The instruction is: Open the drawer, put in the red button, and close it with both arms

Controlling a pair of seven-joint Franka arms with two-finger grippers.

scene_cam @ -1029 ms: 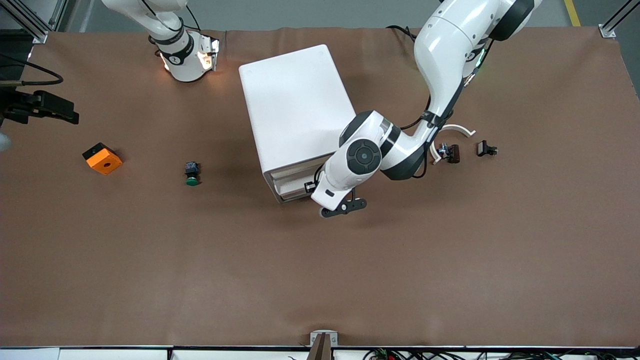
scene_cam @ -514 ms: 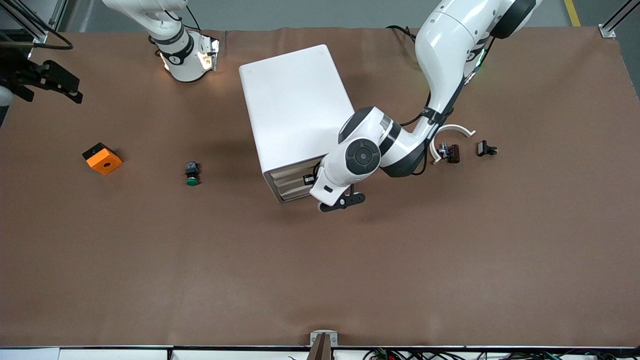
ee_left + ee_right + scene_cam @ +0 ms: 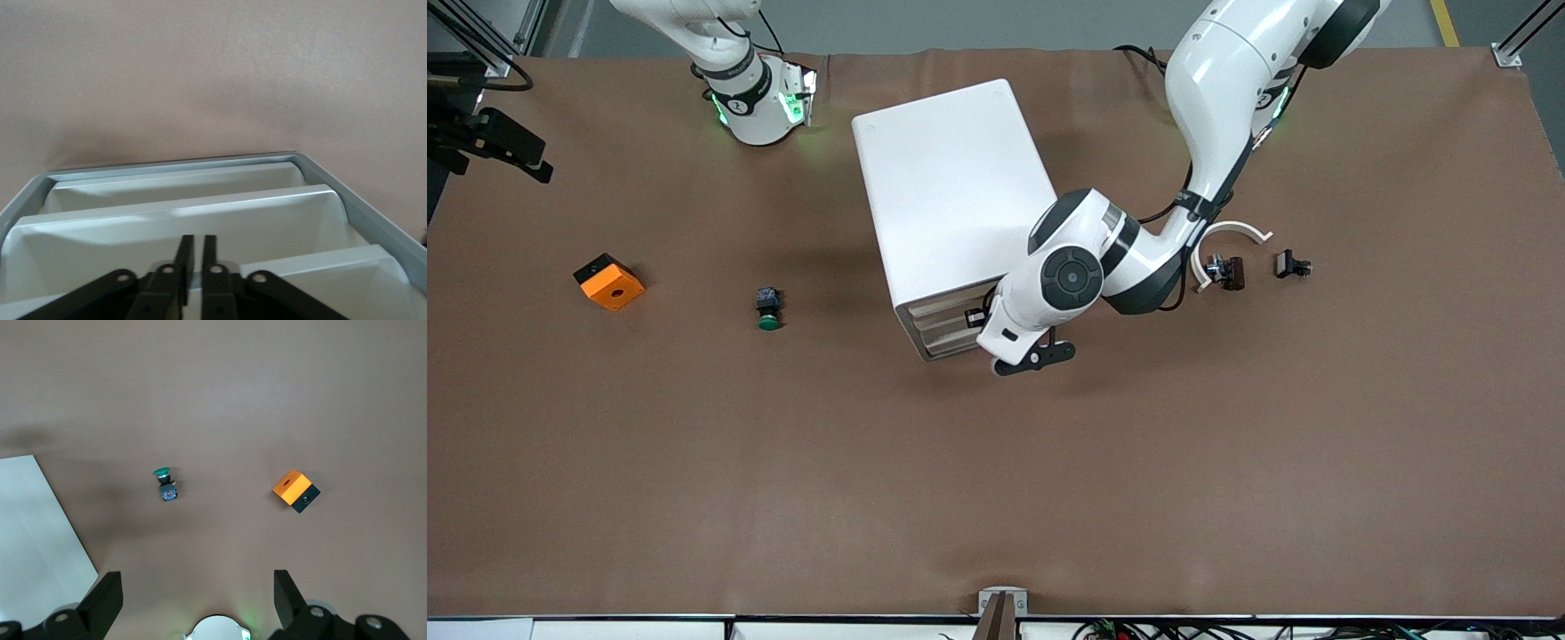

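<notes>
Left gripper (image 3: 197, 239): at the drawer fronts of the white cabinet (image 3: 951, 196), fingers parted by only a thin slit, nothing seen between them. Right gripper (image 3: 193, 593): fingers spread wide, empty, over the table's edge at the right arm's end.
Cabinet: drawers pushed in, contents hidden.
Red button (image 3: 1232, 272): on the table toward the left arm's end, beside a white curved piece (image 3: 1232, 233).
Green button (image 3: 767, 308), orange box (image 3: 609, 281): toward the right arm's end.

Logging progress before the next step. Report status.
Left gripper at the cabinet's drawer fronts. Right gripper open, waiting over right arm's table end. Red button beside white arc, untouched.
</notes>
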